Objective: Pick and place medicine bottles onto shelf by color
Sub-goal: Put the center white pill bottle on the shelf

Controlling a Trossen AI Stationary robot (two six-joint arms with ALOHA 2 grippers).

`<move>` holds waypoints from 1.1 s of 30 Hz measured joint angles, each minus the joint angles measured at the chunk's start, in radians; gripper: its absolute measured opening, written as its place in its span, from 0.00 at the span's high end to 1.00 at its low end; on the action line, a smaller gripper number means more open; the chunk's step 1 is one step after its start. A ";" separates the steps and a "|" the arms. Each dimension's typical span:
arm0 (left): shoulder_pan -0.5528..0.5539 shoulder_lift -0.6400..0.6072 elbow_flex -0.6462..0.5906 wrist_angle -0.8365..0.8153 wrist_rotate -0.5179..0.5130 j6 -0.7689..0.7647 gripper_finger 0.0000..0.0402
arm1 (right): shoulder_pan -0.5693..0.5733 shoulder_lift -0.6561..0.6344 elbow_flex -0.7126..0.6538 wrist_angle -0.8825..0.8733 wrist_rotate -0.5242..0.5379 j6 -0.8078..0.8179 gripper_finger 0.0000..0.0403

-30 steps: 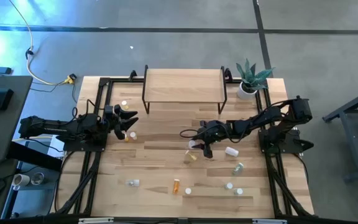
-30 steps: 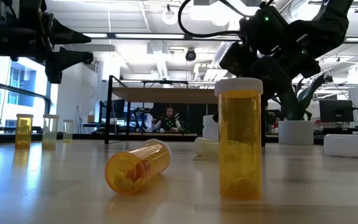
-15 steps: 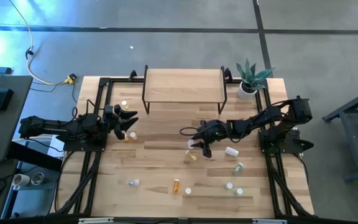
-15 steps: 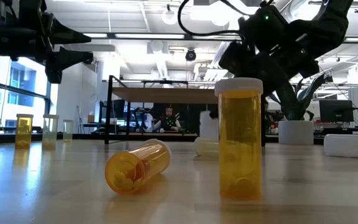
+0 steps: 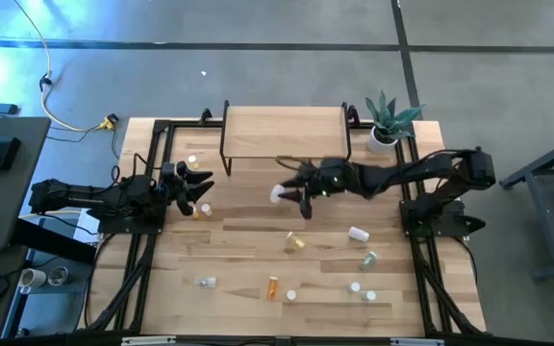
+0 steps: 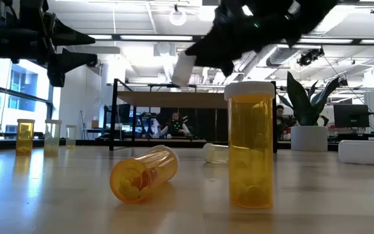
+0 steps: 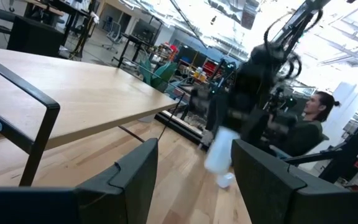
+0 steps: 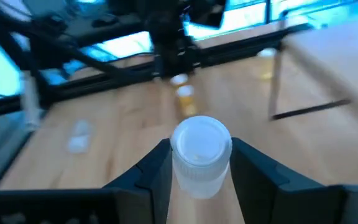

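The right tool is clamped on a white bottle and holds it in the air above the middle of the table, just in front of the shelf; its wrist view shows the bottle's cap pinched between the two fingers. The left tool hangs near the table's left edge with its fingers parted and nothing between them, beside a yellow bottle and a white cap. The shelf stands bare at the table's back edge, next to a potted plant. Other bottles lie scattered on the front half: an orange one, a yellow one on its side, a white one, a greenish one and a clear one.
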 joint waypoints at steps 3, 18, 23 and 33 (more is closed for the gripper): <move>0.000 0.000 0.000 0.000 0.000 0.000 0.51 | -0.044 0.001 0.124 -0.177 0.023 -0.070 0.68; 0.000 0.000 0.000 -0.003 0.000 0.000 0.51 | -0.289 0.003 0.370 -0.371 0.049 -0.206 0.68; 0.000 0.000 0.000 -0.003 0.000 0.000 0.51 | -0.385 0.003 0.416 -0.444 0.063 -0.210 0.68; 0.000 0.000 0.000 -0.002 0.000 0.000 0.51 | -0.567 0.003 0.456 -0.531 0.061 -0.227 0.68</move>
